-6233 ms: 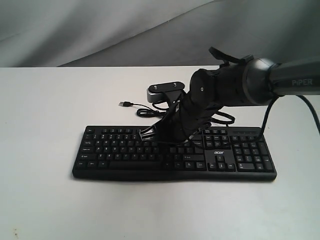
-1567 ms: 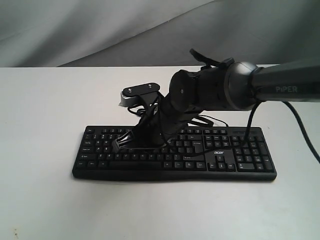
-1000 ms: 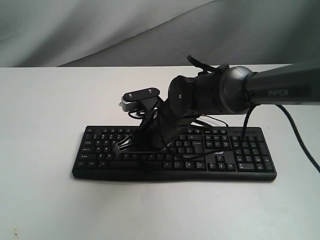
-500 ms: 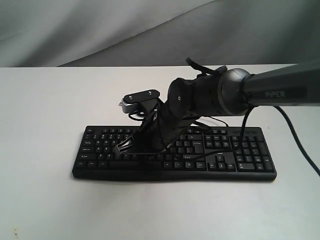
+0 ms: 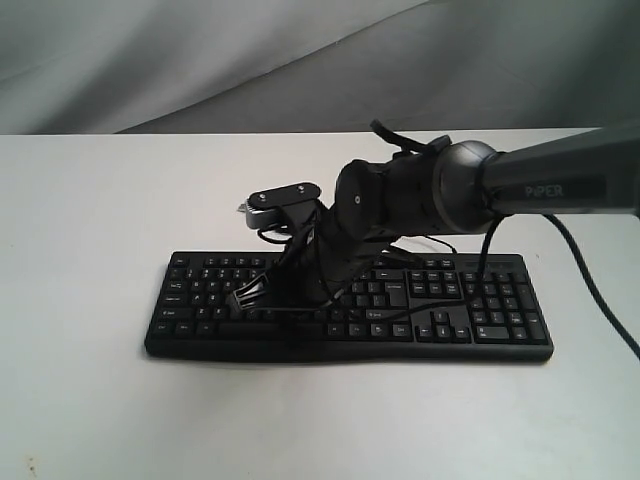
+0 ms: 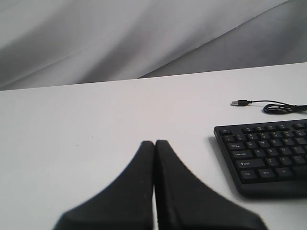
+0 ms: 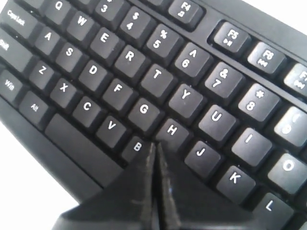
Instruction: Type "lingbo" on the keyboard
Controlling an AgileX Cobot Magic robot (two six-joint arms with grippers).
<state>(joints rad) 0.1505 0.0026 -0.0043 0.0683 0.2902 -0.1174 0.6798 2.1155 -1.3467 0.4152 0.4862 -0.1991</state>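
When the exterior view is consulted, where does the keyboard lie? — Operator

Flat on the white worktop, one long side towards the near edge. The number pad is at the right end and the letter block is to the left of it. — Technician

State the position of the right gripper. — Operator

It reaches in from the right, across the keyboard's middle, and slants down to the left over the letter block. Its jaws are pressed together with only a hairline seam between them, holding nothing. The wrist camera sits above it, on the far side. — Technician

Which key is under the tip? — Operator

In the right wrist view the right gripper ends at the corner where B and H meet on the keyboard. The key directly beneath the tip is covered. Whether the tip touches a key cannot be told. — Technician

And the left gripper? — Operator

It appears only in the left wrist view, with bare worktop beyond it. Its jaws are closed flush against each other, holding nothing. The keyboard shows its left end, well apart from the tip. A thin black cable lies looped on the worktop on the keyboard's far side, with its USB plug lying free. — Technician
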